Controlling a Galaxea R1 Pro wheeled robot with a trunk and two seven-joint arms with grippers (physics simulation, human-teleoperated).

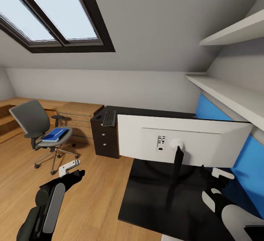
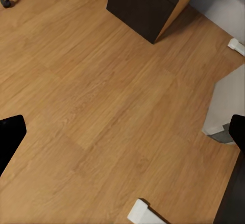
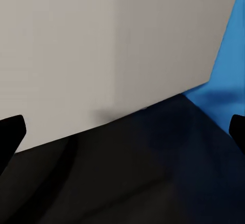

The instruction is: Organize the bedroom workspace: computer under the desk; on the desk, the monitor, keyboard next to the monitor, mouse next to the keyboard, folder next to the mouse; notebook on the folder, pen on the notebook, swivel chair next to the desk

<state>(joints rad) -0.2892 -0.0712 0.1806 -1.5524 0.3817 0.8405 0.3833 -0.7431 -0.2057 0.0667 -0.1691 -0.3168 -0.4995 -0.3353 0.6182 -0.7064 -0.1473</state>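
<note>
Left arm (image 1: 46,206): black rounded housing, long grey inlay panel down the forearm link, round grey joint cap on its side. Left gripper (image 1: 69,168): white blocky fingers on a black wrist. Right arm (image 1: 234,215): same scheme, black shell with pale grey-white rounded covers. Right gripper (image 1: 219,178): white finger on black body. Wrist views: fingertips (image 2: 11,137) render as flat black wedges at both frame edges (image 3: 10,132).

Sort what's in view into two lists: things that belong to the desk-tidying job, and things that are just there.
Part of the job:
monitor, standing on the desk
keyboard, on the desk's far end
swivel chair, out on the floor
folder, on the chair seat

Just there:
skylight
wall shelves
wooden chest
blue wall panel
</note>
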